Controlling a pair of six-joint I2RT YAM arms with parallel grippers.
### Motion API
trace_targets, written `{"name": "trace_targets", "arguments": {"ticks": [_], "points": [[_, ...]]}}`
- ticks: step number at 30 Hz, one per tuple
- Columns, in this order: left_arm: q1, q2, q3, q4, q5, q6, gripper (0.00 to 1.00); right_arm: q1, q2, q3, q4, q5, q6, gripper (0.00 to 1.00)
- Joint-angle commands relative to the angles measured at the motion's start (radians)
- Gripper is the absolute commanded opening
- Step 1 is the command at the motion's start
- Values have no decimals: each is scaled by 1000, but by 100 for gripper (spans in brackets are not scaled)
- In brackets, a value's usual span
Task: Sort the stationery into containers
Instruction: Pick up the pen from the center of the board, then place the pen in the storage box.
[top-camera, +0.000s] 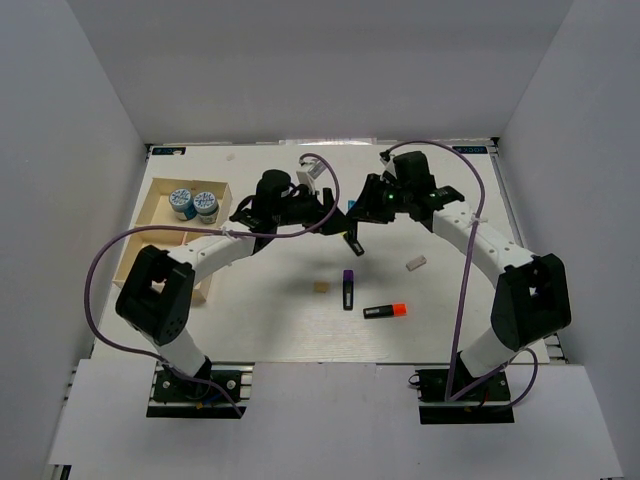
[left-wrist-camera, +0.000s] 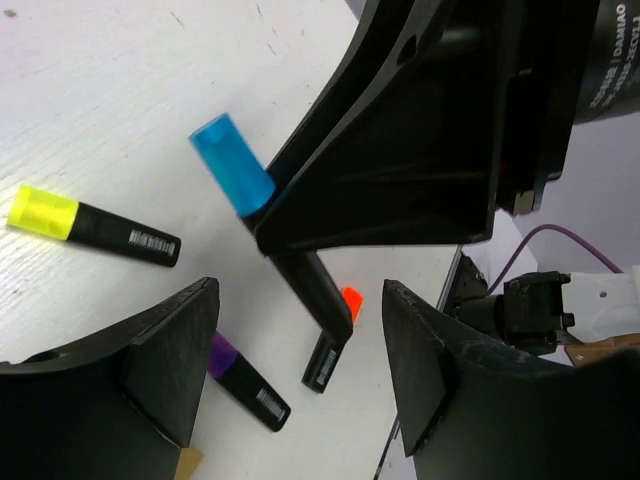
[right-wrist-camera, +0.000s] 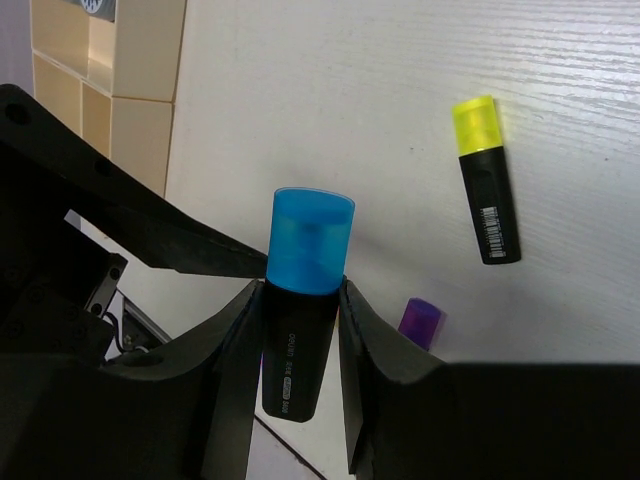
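1. R end effector pinches the blue-cap highlighter by its black body, held above the table.
2. L end effector is spread wide, close by.
3. Yellow highlighter, purple highlighter and orange highlighter lie on the table; rolls sit in the tray.

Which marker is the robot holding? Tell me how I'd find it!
Start at the white table, then find the right gripper near its middle. Pinched in it is the blue-capped highlighter, black body, cap sticking out. It is the only blue one and the only one being held; the yellow highlighter, purple highlighter and orange highlighter lie loose on the table.
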Motion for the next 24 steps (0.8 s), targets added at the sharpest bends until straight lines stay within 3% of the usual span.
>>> {"name": "trace_targets", "arguments": {"ticks": [1,8,15,18,20,21,22,24], "points": [[-17,8,42,37,-3,-23,75,12,-2,41,12,1,10,0],[-46,35,50,28,-29,-23,66,29,1,42,15,-7,21,0],[-46,8,14,-12,-85,-17,30,19,-17,23,24,-3,27,0],[-37,-32,-13,-20,-109,-16,23,21,-35,9,32,-17,24,0],[-23,-58,-42,-23,-129,-28,19,16,-43,-4,44,-30,18,29],[-12,-61,-44,-55,-143,-23,18,12,-51,-5,44,-31,15,63],[-3,-66,-41,-69,-154,-19,13,7,-52,-2,41,-31,4,76],[28,-90,-41,-92,-171,-14,8,-19,-63,10,27,-23,-20,89]]}}
